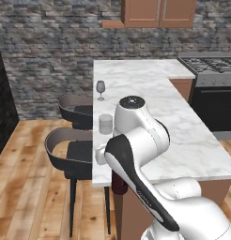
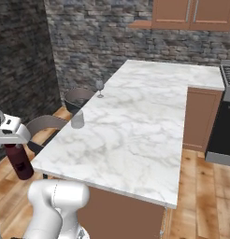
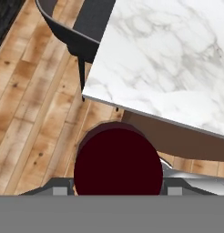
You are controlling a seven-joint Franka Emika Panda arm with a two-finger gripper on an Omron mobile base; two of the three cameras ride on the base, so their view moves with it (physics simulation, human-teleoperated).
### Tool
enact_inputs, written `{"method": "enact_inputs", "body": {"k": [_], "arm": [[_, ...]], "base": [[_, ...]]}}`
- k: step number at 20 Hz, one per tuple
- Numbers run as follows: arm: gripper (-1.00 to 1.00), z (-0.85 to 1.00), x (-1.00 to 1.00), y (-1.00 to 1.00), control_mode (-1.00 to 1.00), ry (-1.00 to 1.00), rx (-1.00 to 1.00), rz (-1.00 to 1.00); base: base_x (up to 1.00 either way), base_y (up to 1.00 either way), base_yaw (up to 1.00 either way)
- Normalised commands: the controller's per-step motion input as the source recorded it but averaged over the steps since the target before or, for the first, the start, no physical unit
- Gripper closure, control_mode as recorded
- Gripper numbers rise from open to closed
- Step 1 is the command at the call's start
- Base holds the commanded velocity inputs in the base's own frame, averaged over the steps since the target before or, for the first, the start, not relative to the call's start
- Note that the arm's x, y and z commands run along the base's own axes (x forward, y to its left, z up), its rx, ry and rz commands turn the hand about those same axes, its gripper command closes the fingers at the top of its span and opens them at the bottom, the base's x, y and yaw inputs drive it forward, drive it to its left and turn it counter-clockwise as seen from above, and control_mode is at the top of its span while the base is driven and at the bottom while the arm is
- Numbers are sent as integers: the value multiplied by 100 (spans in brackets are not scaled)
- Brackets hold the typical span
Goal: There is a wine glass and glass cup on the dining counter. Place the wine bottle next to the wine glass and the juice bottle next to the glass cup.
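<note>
Neither bottle stands on the surface (image 2: 135,130) yet. Tool (image 3: 117,189) clamped on juice bottle (image 2: 19,161), off the edge at 7 o'clock of glass cup (image 2: 77,119); wine glass (image 2: 99,87) waits alone.

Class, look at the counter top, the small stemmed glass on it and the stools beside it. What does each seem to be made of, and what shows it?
Counter top: polished marble by its look, white with grey veins. Stemmed glass: clear glass, since the counter shows through its bowl. Stools: dark moulded shells, perhaps plastic or leather, on thin black legs that look like metal.
</note>
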Motion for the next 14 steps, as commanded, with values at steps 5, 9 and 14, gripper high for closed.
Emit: {"method": "enact_inputs", "body": {"k": [5,9,14], "arm": [[100,0,0,0,100,0,0,0],[100,0,0,0,100,0,0,0],[100,3,4,0,-100,0,0,0]], "base": [[0,0,0],[0,0,0],[4,1,0]]}}
